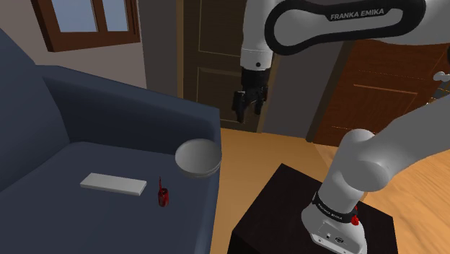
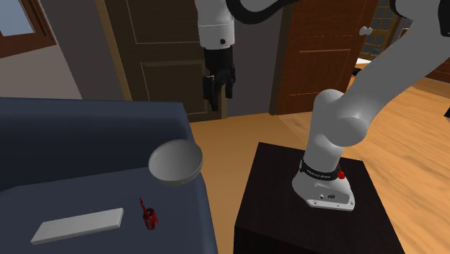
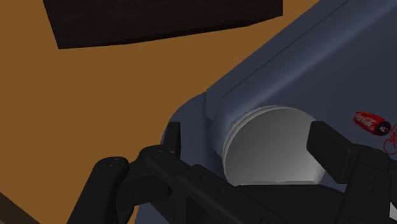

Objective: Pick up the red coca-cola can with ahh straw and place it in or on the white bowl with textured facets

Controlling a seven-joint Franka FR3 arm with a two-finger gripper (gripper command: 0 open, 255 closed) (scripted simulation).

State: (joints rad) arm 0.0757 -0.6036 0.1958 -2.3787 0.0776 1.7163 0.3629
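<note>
You had one red can (image 1: 164, 195) with its straw nearest, on the seat of the one dark blue sofa (image 1: 72, 130), just beside one flat pale slab (image 1: 113, 184) on the shoulder view's left. Farther, toward that view's right, one grey-white bowl (image 1: 197, 157) sat at the sofa's end. Farthest, your one gripper (image 1: 248, 112) hung high above the bowl before a brown door (image 1: 213, 58), jaws apart and empty, well apart from the can.

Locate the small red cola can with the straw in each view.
Shoulder view: small red cola can lower centre, on the dark blue sofa seat, right of the flat white slab.
Second exterior view: can bottom, left of centre, right of the slab.
Wrist view: can on the seat, apart from the round pale grey bowl.
Shared landmark: that bowl.
</note>
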